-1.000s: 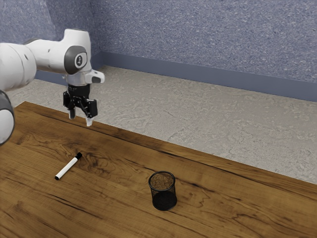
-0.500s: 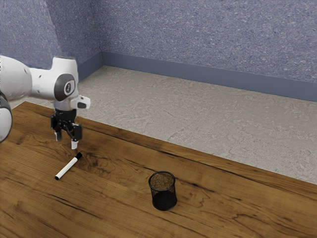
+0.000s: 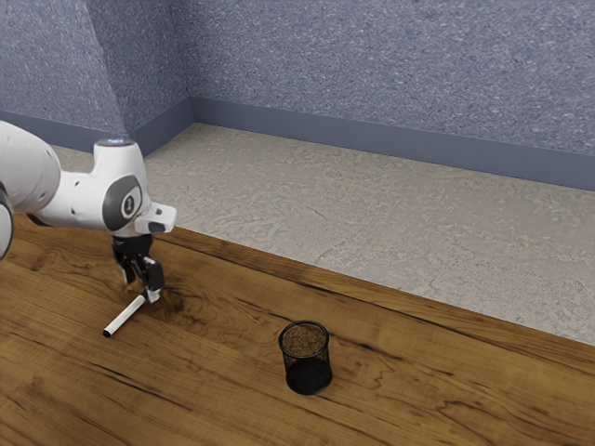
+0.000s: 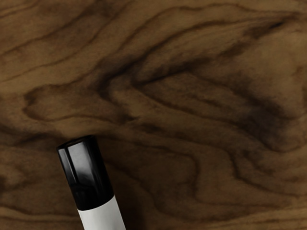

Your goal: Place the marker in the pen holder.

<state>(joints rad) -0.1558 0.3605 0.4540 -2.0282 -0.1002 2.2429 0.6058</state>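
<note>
Well apart, the pen holder (image 3: 308, 373) stands upright — tool (image 3: 140, 288) spread wide, empty, near the marker (image 3: 126, 317)

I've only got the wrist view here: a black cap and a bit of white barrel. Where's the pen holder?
Observer: The pen holder stands upright on the table, off toward the exterior view's right from the gripper.
Operator: Is the gripper open?
Observer: Yes, its two fingers stand apart.
Operator: What's at the other end of the marker?
Observer: A short black tip, at the end away from the gripper.
</note>
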